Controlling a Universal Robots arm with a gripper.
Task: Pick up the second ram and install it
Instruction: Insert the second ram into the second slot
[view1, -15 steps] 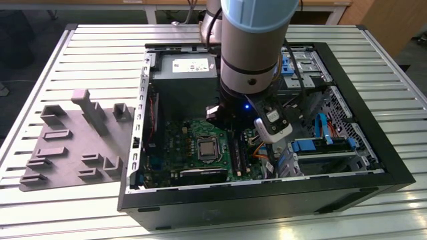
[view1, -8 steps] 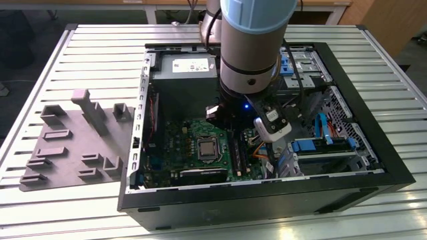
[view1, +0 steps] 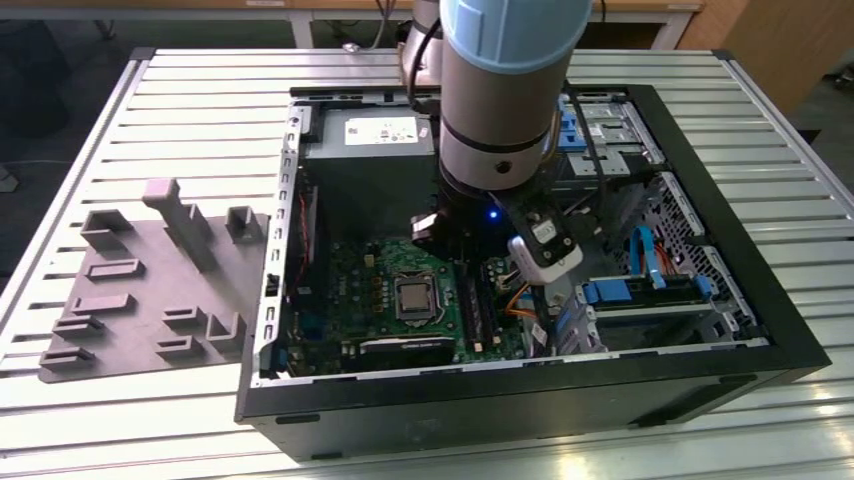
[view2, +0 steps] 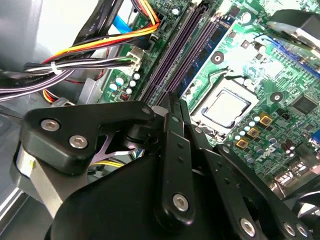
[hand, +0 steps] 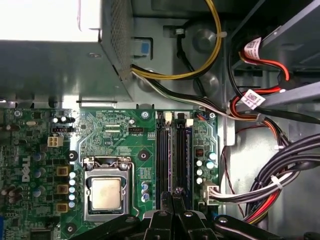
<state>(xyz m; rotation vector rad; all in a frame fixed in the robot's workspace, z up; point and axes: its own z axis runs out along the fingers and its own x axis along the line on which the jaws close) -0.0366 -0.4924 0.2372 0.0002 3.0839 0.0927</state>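
Note:
My gripper (hand: 173, 192) is shut, its two black fingers pressed together with nothing visible between them. Its tip (view2: 172, 97) sits right over the long black memory slots (hand: 174, 150) on the green motherboard (hand: 115, 135). Thin dark strips run edge-on along these slots (view2: 185, 50); I cannot tell whether one of them is the second ram. In the exterior view the arm (view1: 501, 120) reaches down into the open computer case (view1: 534, 390), above the slots (view1: 474, 310).
A light grey tray (view1: 134, 300) with raised blocks and a tall post lies on the slatted table at the exterior view's left. The processor socket (hand: 106, 192) lies beside the slots. Bundled cables (hand: 280, 165) and a metal power-supply box (hand: 60, 60) crowd the case.

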